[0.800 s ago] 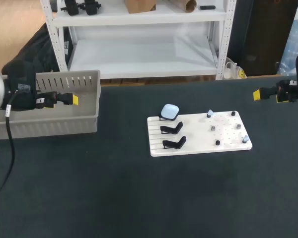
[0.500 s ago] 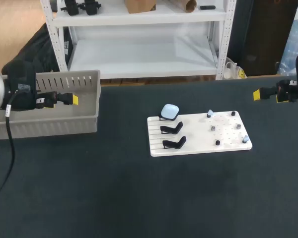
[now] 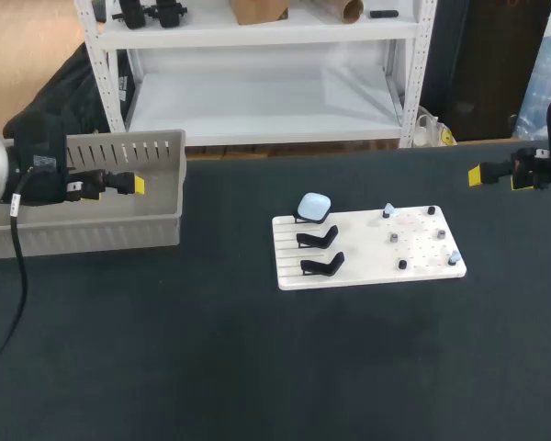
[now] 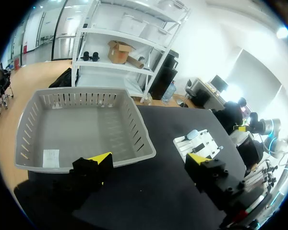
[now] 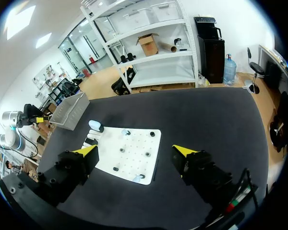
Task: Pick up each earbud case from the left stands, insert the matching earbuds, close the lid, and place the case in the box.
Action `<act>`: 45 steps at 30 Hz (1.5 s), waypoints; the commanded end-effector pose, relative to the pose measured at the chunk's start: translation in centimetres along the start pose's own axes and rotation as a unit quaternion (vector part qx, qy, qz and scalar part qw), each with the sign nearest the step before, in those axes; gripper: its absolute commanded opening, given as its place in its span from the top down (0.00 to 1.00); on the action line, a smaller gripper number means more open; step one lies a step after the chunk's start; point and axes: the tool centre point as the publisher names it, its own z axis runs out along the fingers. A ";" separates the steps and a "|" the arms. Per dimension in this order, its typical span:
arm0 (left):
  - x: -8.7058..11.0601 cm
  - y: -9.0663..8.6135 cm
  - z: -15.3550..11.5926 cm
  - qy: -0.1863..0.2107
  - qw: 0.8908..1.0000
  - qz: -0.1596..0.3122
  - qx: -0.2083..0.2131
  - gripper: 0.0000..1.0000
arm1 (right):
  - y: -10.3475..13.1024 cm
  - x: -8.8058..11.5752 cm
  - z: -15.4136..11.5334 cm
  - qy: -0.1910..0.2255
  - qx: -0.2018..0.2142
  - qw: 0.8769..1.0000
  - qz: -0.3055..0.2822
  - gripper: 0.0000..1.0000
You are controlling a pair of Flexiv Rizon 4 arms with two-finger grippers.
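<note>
**Both grippers open and empty, one case on its stand**

The left gripper (image 4: pixel 149 158) stands with its yellow-tipped fingers spread wide and nothing between them. The grey slatted box (image 4: pixel 143 139) lies just ahead of it and under it. In the head view this gripper (image 3: pixel 118 189) hangs over the box (image 3: pixel 119 147).

The right gripper (image 5: pixel 134 151) is likewise spread wide with nothing between its fingers. In the head view it (image 3: pixel 498 179) sits above the dark table (image 3: pixel 257 367), well apart from the left gripper.

Ahead of the right gripper and below it lies the white board (image 5: pixel 139 155). On the board's pegged half, near this gripper, sit two pale blue earbuds (image 5: pixel 138 178) (image 5: pixel 126 132) among small dark pegs.

On the board's far side from the right gripper are the stands. Two black stands (image 3: pixel 318 239) (image 3: pixel 321 265) are bare. The farthest stand holds a pale blue earbud case (image 3: pixel 314 205), its lid closed. From the right wrist the case (image 5: pixel 94 125) shows beyond the board's slotted edge. From the left wrist it (image 4: pixel 192 134) shows well ahead, past the box.
</note>
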 end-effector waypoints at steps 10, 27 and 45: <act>-0.1 -0.1 0.0 0.003 1.000 0.000 -0.002 0.00 | -0.1 0.0 0.0 0.000 -0.001 1.000 -0.001 0.00; -4.3 -5.3 1.8 -0.044 0.961 0.229 0.150 0.00 | -0.1 0.0 0.0 0.000 -0.001 1.000 -0.001 0.00; -6.3 -8.9 8.7 -0.043 0.864 0.425 0.267 0.00 | -0.1 0.0 0.0 0.000 -0.001 1.000 -0.001 0.00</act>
